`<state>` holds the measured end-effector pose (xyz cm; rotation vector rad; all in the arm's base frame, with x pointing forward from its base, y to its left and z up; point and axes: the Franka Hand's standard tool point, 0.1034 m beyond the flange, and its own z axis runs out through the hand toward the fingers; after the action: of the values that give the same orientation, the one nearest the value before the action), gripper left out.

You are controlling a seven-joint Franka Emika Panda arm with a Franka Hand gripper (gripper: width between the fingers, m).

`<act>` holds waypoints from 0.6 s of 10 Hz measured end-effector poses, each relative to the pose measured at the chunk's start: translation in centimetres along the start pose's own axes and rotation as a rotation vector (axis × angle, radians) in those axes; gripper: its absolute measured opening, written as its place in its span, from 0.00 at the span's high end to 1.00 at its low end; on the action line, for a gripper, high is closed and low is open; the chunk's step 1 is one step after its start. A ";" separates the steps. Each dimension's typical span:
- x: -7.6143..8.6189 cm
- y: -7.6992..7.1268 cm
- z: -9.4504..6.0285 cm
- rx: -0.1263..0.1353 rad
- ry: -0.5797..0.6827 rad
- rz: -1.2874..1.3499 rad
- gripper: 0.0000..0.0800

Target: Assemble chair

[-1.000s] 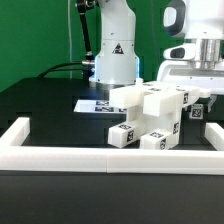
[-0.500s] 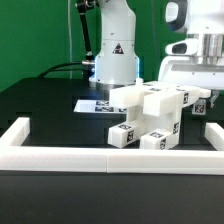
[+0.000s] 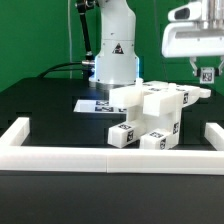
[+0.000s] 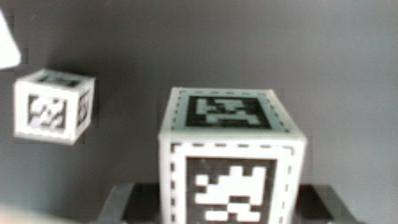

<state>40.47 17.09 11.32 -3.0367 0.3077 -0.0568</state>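
Raised since the earlier frames is the gripper (image 3: 207, 70), now seen high at the exterior view's right, above and clear of the chair (image 3: 150, 118), where a second ago it was low beside the chair's right side. A small tagged white part (image 4: 228, 150) is clamped between the partly closed fingers and is carried up with them. The chair's joined white blocks are left standing mid-scene on the black table (image 3: 40, 110), just behind the near border rail (image 3: 60, 157) and in front of the marker board (image 3: 88, 104). Another tagged block (image 4: 54, 105) is seen below in the wrist view; whether it is loose cannot be told. Progress is judged partial: several blocks are joined, while the held part is not yet fitted.
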 end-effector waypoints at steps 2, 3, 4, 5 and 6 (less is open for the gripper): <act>3.6 2.0 -1.8 -0.013 0.039 -0.073 0.64; 5.7 3.2 -2.6 -0.014 0.049 -0.132 0.64; 8.1 4.4 -3.2 -0.019 0.070 -0.177 0.64; 8.1 4.3 -3.0 -0.021 0.071 -0.139 0.64; 7.9 4.2 -2.9 -0.022 0.068 -0.147 0.64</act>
<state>47.19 11.16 14.02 -3.0784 0.0894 -0.1682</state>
